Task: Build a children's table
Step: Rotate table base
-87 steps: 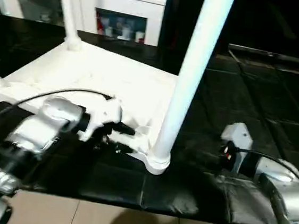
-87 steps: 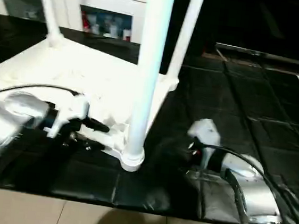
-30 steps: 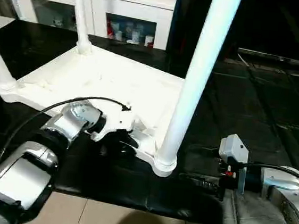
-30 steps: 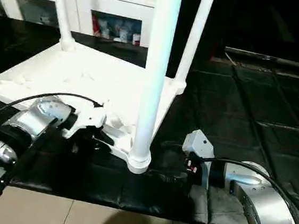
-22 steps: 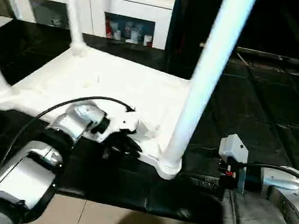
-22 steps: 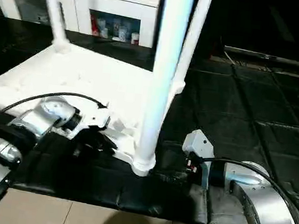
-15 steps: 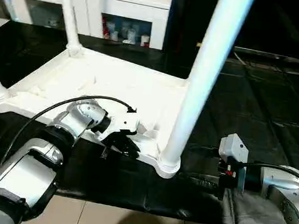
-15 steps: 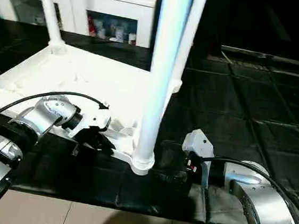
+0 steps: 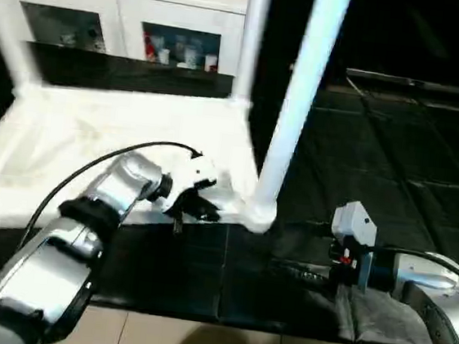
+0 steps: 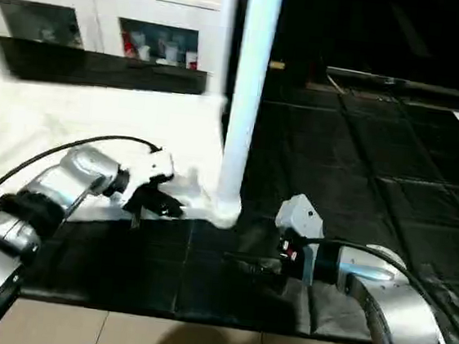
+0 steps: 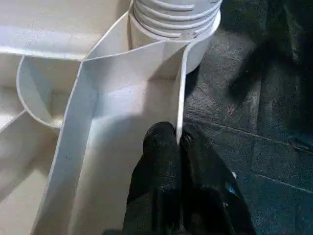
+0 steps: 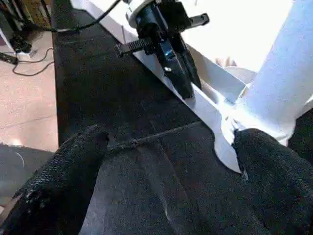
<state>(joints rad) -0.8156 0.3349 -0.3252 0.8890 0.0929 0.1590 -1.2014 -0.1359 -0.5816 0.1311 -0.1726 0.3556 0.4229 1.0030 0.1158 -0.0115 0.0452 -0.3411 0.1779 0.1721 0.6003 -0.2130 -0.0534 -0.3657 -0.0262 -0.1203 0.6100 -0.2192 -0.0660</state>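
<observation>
The white children's table lies upside down on the black mat, its ribbed top [image 9: 77,139] facing up and its tube legs standing. The nearest leg [image 9: 298,105] rises from the corner socket [image 11: 176,19]. My left gripper [image 9: 197,208] is shut on the thin rim wall [image 11: 182,83] of the top, just beside that socket; its fingers [image 11: 159,147] pinch the wall from both sides. My right gripper [image 10: 249,263] hovers low over the mat a little right of the corner, open wide, with its fingers [image 12: 73,161] spread and nothing between them.
A white cabinet with glass doors [image 9: 146,32] stands behind the table. The black mat [image 9: 395,157] stretches to the right and back. Beige floor tiles [image 9: 195,341] begin at the mat's near edge. A black cable [image 9: 108,155] arches over my left forearm.
The table top has swung round on the mat, my left gripper has now closed on its rim, and the near corner sits slightly farther from me. My right gripper has hardly moved.
</observation>
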